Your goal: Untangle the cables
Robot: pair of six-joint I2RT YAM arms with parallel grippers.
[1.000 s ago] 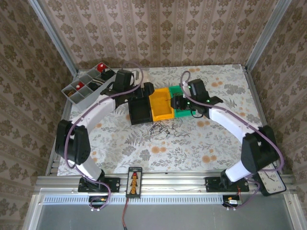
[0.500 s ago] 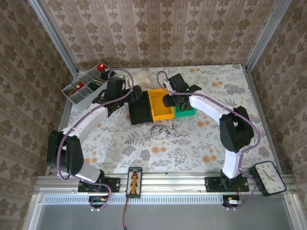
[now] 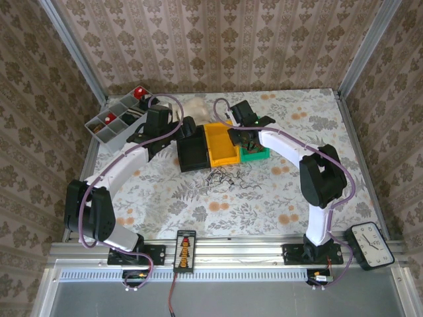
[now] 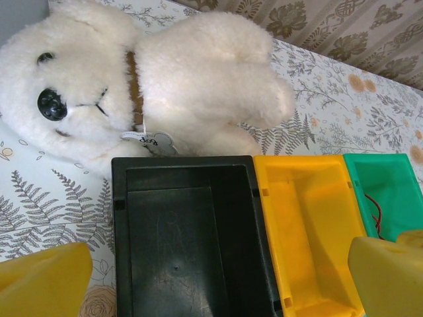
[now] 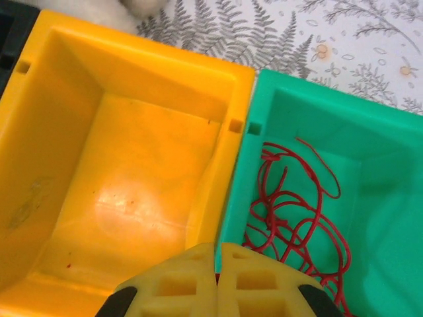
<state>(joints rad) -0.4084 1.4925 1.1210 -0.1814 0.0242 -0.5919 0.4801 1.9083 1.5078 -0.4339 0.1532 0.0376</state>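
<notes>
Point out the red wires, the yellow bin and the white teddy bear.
red wires [image 5: 291, 224], right wrist view, middle of the tangle.
yellow bin [image 5: 132, 191], right wrist view, bare floor inside.
white teddy bear [image 4: 205, 66], left wrist view, fluffy body.

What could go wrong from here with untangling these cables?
1. The right gripper is shut above the wall between the yellow bin and the green bin; dropping down could strike that rim.
2. Red wires lie looped in the green bin beneath it; a finger might snag them and drag them out.
3. The tangle on the table lies close to the bins' front, so a grab there might knock a bin.
</notes>
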